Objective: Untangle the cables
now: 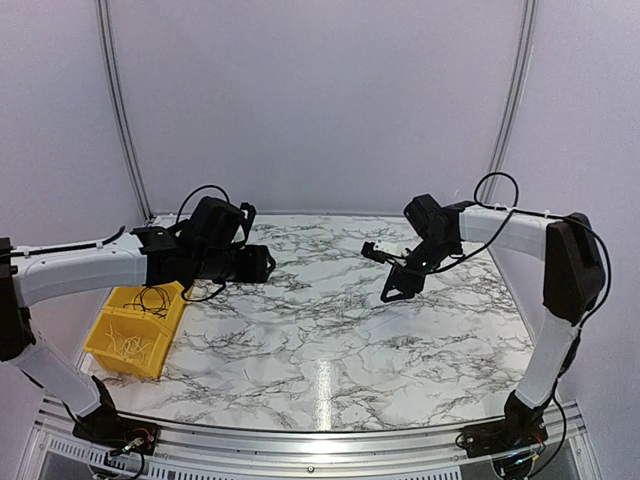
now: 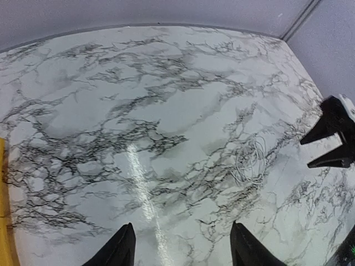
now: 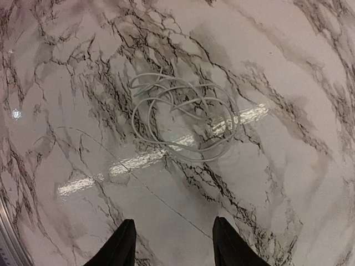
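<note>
A coil of thin whitish cable (image 3: 183, 123) lies loose on the marble table, just ahead of my right gripper (image 3: 175, 250), which hovers above it, open and empty. A very thin dark line (image 3: 144, 185), perhaps a black wire, runs across the table below the coil. The coil also shows in the left wrist view (image 2: 250, 160), ahead and to the right of my left gripper (image 2: 183, 250), which is open and empty over bare table. From above, the left gripper (image 1: 262, 263) is at centre-left and the right gripper (image 1: 385, 270) at centre-right. Thin black cable loops (image 1: 153, 298) lie in a yellow bin.
The yellow bin (image 1: 108, 352) stands at the table's left edge under my left arm, with whitish wire bits (image 1: 128, 343) inside. The right gripper (image 2: 306, 154) shows at the right of the left wrist view. Pale walls close the table at the back and sides.
</note>
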You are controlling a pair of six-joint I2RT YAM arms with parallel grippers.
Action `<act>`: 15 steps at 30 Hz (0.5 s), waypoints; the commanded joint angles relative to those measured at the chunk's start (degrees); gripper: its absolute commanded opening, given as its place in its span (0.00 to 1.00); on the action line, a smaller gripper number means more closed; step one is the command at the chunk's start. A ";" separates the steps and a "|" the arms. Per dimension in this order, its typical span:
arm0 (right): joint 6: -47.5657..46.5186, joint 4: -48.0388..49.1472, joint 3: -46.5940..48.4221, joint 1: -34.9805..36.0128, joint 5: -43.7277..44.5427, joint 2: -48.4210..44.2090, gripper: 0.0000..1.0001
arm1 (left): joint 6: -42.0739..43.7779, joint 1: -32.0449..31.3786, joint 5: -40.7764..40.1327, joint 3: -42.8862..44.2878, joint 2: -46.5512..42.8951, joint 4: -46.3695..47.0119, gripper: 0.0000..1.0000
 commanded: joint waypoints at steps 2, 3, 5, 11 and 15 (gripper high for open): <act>9.09 5.28 5.22 0.38 -1.11 6.38 0.51 | -3.53 -4.18 2.79 2.84 3.35 4.86 0.68; 9.86 5.33 6.60 0.26 -1.10 7.89 0.51 | -4.32 -5.00 1.48 3.10 3.62 4.79 0.70; 11.06 5.10 9.45 0.09 -1.38 10.52 0.51 | -6.84 -6.22 -1.56 2.94 3.89 4.86 0.76; 12.69 5.05 13.91 -0.62 -3.67 16.49 0.47 | -11.06 -7.82 -1.34 1.87 4.44 5.46 0.79; 13.32 4.36 15.98 -0.58 -5.83 19.50 0.40 | -9.05 -9.01 1.34 1.71 4.83 7.54 0.73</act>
